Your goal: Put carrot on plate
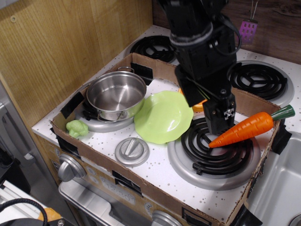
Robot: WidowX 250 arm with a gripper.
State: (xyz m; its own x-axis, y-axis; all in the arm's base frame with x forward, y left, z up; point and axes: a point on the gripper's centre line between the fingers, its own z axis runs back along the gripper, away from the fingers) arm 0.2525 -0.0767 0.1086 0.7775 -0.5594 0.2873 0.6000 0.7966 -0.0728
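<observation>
One carrot [248,128] lay across the coil burner [216,146] near the counter's right edge, its green stem over the cardboard wall [257,164]. Left of it sat the plate [162,117], bare. Hanging just beside the carrot's tip, the gripper [220,117] had jaws I couldn't make out.

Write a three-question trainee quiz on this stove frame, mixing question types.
1. True or false: the carrot already lies on the plate.
2. What does the carrot rest on? A) front right burner B) pot C) plate
3. Which small green toy sits left of the pot?

Key:
1. False; it lies apart from the plate, with the gripper just left of it.
2. A
3. The broccoli.
</observation>
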